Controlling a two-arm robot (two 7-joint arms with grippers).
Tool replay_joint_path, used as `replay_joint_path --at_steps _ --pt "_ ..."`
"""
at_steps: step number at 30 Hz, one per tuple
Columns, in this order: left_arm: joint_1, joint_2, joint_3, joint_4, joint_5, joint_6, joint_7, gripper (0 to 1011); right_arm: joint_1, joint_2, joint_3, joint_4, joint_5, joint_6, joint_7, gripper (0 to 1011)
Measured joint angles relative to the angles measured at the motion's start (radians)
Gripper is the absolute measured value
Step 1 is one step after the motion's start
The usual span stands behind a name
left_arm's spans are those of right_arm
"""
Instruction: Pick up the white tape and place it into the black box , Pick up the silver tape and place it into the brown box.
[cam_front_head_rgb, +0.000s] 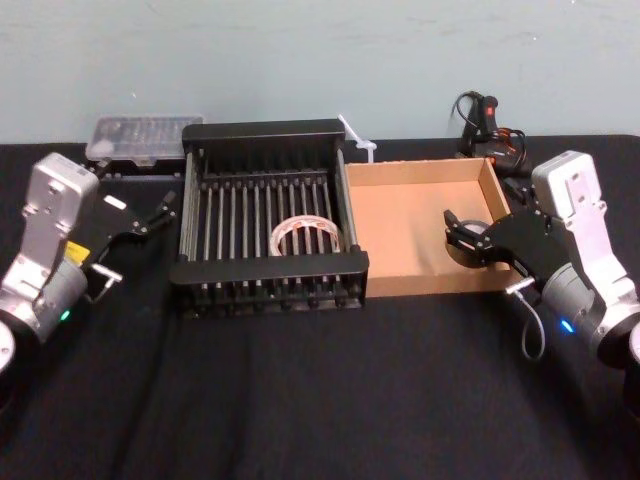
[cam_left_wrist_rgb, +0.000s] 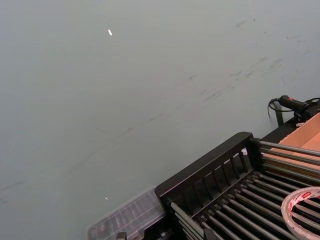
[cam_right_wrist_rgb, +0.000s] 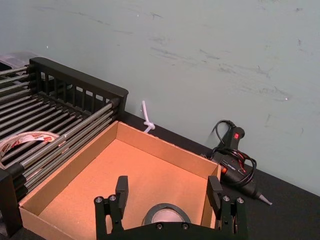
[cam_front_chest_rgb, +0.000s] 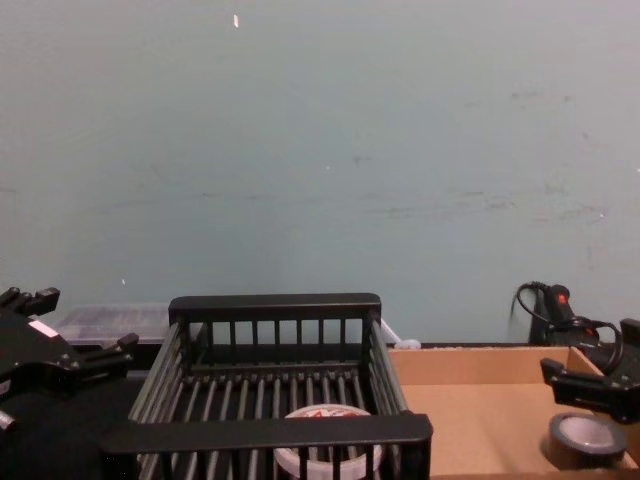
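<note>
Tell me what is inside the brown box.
The silver tape lies flat on the brown box floor near its right wall, below the open right claw. The claw covers part of the roll.

Case: clear plastic organiser case (cam_front_head_rgb: 143, 138), upper left of the head view, lying flat at the table's back edge.
Glue gun: black with a red switch (cam_front_head_rgb: 487, 125), upper right, cord tangled around it.
Zip tie: white (cam_front_head_rgb: 357, 138), top centre, poking up.
Table: black cloth (cam_front_head_rgb: 300, 400), spanning the lower frame.
Wall: pale green, scuffed (cam_front_head_rgb: 300, 50), across the top.
</note>
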Motion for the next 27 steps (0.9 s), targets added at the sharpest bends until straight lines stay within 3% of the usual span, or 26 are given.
replay_joint_path --at_steps 27 --pt "0.000 0.000 0.000 0.000 0.000 0.000 0.000 1001 0.001 0.001 -0.001 0.000 0.000 -0.001 0.001 1000"
